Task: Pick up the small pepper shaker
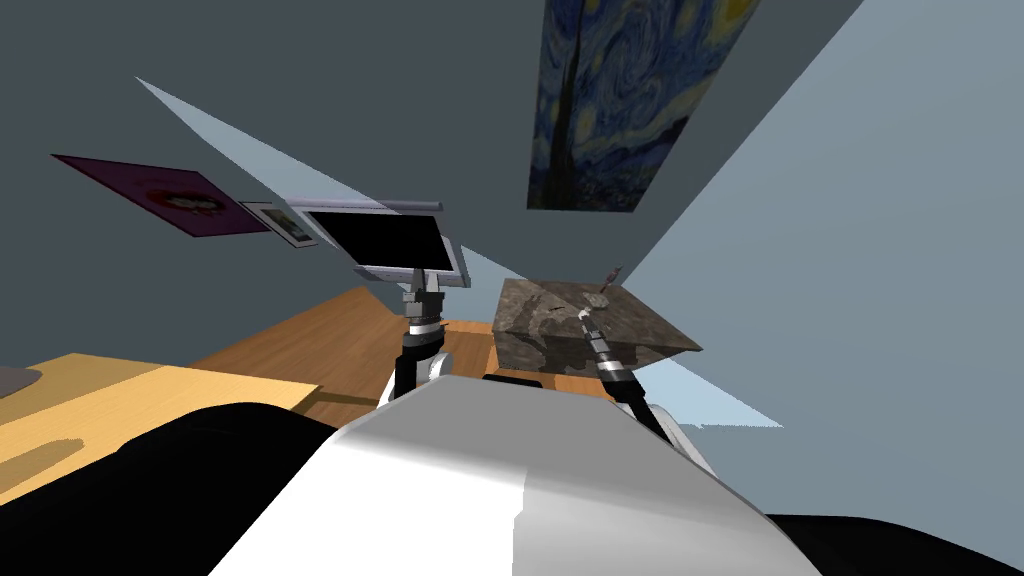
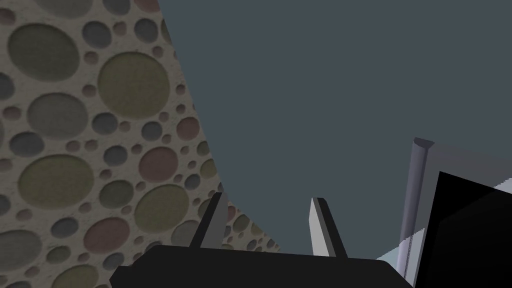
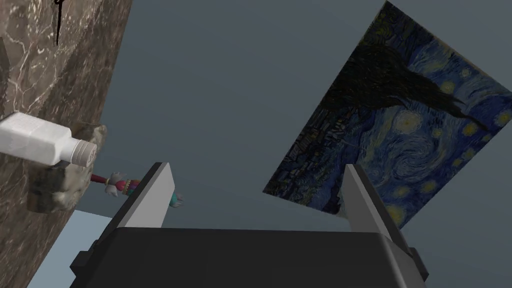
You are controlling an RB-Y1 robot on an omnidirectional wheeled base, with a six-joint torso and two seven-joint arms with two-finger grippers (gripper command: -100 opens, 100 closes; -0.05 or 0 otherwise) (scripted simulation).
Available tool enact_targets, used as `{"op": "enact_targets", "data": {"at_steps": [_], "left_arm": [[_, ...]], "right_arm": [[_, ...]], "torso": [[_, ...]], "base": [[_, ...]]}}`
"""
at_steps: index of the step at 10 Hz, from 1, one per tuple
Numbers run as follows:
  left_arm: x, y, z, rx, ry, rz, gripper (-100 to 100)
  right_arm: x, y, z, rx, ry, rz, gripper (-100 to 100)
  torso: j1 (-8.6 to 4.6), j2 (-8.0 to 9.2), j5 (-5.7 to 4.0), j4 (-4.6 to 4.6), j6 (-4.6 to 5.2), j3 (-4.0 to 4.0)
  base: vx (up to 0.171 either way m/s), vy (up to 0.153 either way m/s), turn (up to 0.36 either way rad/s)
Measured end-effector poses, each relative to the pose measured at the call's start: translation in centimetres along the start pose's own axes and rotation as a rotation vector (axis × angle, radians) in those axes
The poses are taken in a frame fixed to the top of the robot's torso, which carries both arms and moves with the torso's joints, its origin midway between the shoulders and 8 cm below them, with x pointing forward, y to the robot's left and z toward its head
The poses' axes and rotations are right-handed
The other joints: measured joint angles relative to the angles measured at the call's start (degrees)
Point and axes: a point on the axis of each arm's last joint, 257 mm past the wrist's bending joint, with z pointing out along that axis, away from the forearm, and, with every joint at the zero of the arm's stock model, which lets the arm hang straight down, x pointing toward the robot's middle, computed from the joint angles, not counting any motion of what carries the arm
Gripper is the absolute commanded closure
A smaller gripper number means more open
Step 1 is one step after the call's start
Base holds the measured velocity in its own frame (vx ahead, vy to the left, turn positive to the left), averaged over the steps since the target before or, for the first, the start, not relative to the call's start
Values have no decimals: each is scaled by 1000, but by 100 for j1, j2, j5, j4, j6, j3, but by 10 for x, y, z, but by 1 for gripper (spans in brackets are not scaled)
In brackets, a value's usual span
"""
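**Right gripper open, beside the shaker, not yet on it**

Left arm: raised in front of the black-screened monitor with the grey frame (image 1: 390, 240), well apart from the work. My read is that it is parked there to stay out of the way. Left gripper (image 2: 267, 222) is released. Its fingers stand apart with nothing between them, in a narrower gap than the right's.

Brown veined marble bench (image 1: 535, 305): this carries the target. The small white square-bodied pepper shaker with the grey perforated cap (image 3: 42, 141) stands on the bench top, cap pointing away from the surface, so it is upright on the bench. A rough grey stone-like lump (image 3: 52, 190) sits on the bench just beside it, and I cannot tell whether they touch. A small multicoloured stick-like object (image 3: 119, 184) lies beyond them, partly hidden behind one finger.

Right arm: reaches out over the bench. Right gripper (image 3: 257, 197) is spread wide, holding nothing and touching nothing. The shaker sits off to one side of it, outside the near finger (image 3: 150, 195) and not between the fingers.

Judgement: the wide spread suits a side-on grasp of the shaker body. The gripper first has to shift sideways to straddle it, and the lump and the coloured object crowd that side, so a finger could clip them
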Motion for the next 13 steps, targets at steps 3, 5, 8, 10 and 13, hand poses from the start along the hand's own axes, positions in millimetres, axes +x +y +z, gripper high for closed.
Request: {"op": "enact_targets", "data": {"at_steps": [3,5,8,10,13], "left_arm": [[0,0,0,0,0,0,0],[0,0,0,0,0,0,0],[0,0,0,0,0,0,0],[0,0,0,0,0,0,0],[0,0,0,0,0,0,0]], "right_arm": [[10,-52,-17,109,99,-164,-100],[12,-85,-35,175,168,-283,-100],[3,-132,-53,262,261,-471,-100],[-9,-156,-64,306,302,-565,-100],[-30,-191,-80,367,360,-716,-100]], "torso": [[-7,-2,-1,0,0,-1],[-11,-2,-2,0,0,-1],[-18,-5,-4,0,-1,-3],[-18,-5,-5,0,2,-3],[-22,-8,-5,-1,-2,-4]], "base": [[-13,9,131],[-13,-3,164],[-13,-18,173],[-8,-17,94],[-11,-30,219]]}}
